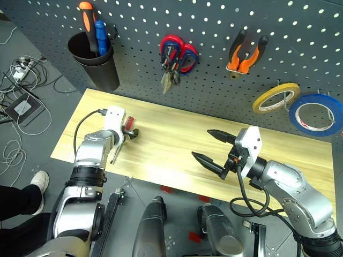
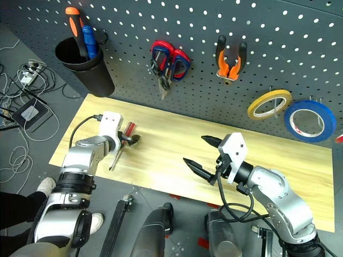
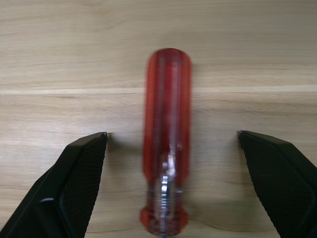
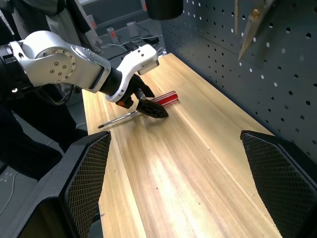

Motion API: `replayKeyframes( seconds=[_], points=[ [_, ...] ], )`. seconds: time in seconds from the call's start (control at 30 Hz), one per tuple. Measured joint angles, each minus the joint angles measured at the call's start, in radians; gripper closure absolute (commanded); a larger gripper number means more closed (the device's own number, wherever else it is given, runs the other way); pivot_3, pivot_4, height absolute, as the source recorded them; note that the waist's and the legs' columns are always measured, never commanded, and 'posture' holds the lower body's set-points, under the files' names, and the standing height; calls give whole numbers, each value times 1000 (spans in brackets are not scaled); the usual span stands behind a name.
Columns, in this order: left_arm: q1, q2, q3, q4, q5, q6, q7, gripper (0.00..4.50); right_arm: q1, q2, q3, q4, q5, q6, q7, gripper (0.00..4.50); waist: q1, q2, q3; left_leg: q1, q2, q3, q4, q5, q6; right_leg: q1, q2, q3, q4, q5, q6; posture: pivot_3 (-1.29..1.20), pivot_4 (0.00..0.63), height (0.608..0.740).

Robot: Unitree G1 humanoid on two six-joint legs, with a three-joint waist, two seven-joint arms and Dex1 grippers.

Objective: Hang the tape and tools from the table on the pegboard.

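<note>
One screwdriver (image 3: 166, 144) on table (image 1: 177, 144), left end. On pegboard (image 1: 214, 64): two tape rolls, one pliers (image 1: 245, 52), scissors pair. Left gripper (image 4: 148, 105) spread wide astride red handle, no contact visible. Right gripper (image 1: 213, 148) spread, empty.

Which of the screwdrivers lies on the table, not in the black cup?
The screwdriver with the clear red handle. It lies flat between the open left gripper's fingers; the others stand in the cup.

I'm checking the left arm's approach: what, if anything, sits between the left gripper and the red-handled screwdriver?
Nothing visible. The left gripper is open, its fingers either side of the screwdriver lying on the table.
</note>
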Motion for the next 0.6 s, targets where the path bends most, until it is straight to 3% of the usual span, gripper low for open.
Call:
replayKeyframes(
  seconds=[0.37, 0.6],
  points=[
    [-24, 1, -3, 36, -10, -4, -21, 3531, -1, 8, -4, 1, -3, 9, -15, 0, -3, 0, 0, 0, 1, 1, 1, 0, 0, 0, 0, -1, -2, 0, 0, -94, 457, 740],
    [-23, 1, -4, 34, -9, -7, -21, 3578, -10, 19, -3, 9, -12, -12, -7, 0, -2, 0, 0, 0, 1, 1, 0, 0, 0, -1, -1, -2, -2, 0, 0, -89, 409, 740]
  ],
)
